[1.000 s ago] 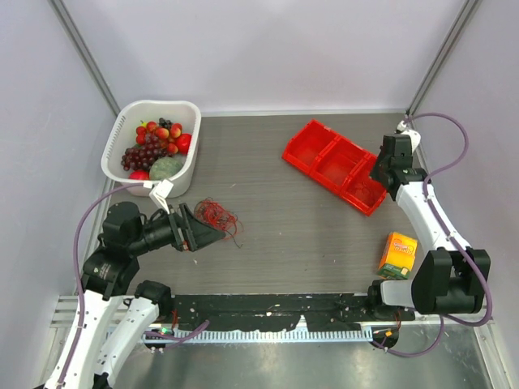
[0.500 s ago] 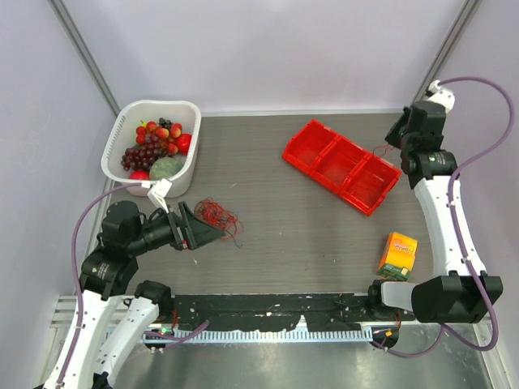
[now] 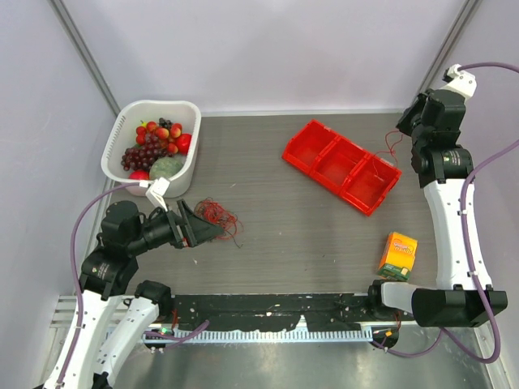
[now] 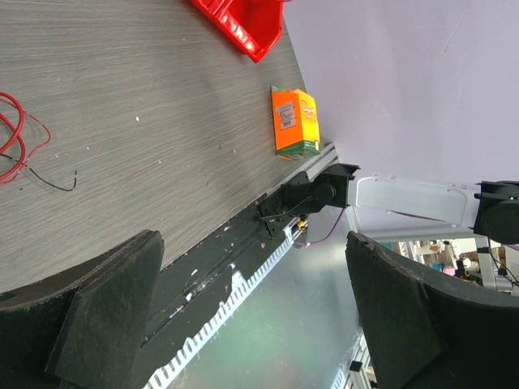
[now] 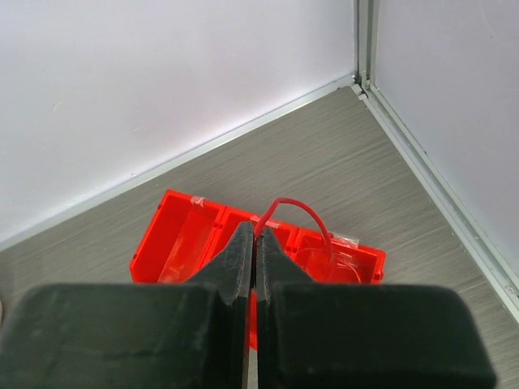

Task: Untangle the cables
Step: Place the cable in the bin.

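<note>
My right claw (image 5: 256, 235) pinches one thin red wire (image 5: 300, 212), high at the upper right of the top view. The wire loops down to the end compartment of the tray (image 3: 308, 150); I think I hold it there to put this strand apart from the others. The tangle (image 3: 216, 217) lies at the middle left. My left claw (image 3: 201, 228) is spread wide just beside it, probably ready for the next strand.

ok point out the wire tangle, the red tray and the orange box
wire tangle (image 3: 217, 217), top view, middle of the red loops
red tray (image 3: 309, 151), top view, bare floor of its left compartment
orange box (image 3: 398, 253), top view, its top face
</note>
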Controlling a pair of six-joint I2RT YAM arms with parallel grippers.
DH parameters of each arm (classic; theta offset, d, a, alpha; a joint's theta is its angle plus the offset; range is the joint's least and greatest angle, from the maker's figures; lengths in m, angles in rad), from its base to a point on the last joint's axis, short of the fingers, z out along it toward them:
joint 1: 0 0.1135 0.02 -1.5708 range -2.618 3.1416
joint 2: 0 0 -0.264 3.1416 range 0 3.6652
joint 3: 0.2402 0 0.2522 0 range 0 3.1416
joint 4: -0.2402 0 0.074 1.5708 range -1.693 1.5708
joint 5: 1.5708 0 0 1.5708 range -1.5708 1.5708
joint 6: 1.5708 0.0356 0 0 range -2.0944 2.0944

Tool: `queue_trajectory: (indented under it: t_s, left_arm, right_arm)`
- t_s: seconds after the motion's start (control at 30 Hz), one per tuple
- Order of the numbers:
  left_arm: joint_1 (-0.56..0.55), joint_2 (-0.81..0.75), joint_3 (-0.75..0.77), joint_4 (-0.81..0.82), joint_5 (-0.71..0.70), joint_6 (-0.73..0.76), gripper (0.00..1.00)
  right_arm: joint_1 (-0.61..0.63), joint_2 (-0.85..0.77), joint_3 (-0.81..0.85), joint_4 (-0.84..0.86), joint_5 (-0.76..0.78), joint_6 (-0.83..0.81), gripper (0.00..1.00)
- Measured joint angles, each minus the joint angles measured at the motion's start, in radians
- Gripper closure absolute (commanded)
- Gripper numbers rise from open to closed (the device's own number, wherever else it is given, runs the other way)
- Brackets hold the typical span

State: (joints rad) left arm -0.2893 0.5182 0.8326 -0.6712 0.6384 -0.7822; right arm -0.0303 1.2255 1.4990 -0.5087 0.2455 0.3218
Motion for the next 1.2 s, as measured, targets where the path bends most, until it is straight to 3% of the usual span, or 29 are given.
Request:
queue_trajectory:
  t_s: [0.3,0.67,0.93,1.2]
  left_arm:
    - [0.000,0.000,0.000,0.000,-0.002,0.000,0.01]
    - [0.000,0.000,-0.022,-0.001,-0.003,0.001,0.01]
    - [0.000,0.000,-0.035,-0.001,-0.009,0.005,0.01]
    - [0.000,0.008,-0.069,-0.001,-0.011,0.006,0.01]
  right_arm:
    - [0.000,0.003,-0.055,0.019,0.031,-0.012,0.99]
    - [0.000,0.096,-0.402,0.158,-0.112,0.104,0.99]
    - [-0.016,0.118,-0.514,0.204,-0.079,0.177,0.99]
    - [-0.039,0.384,-0.465,0.279,-0.072,0.154,0.99]
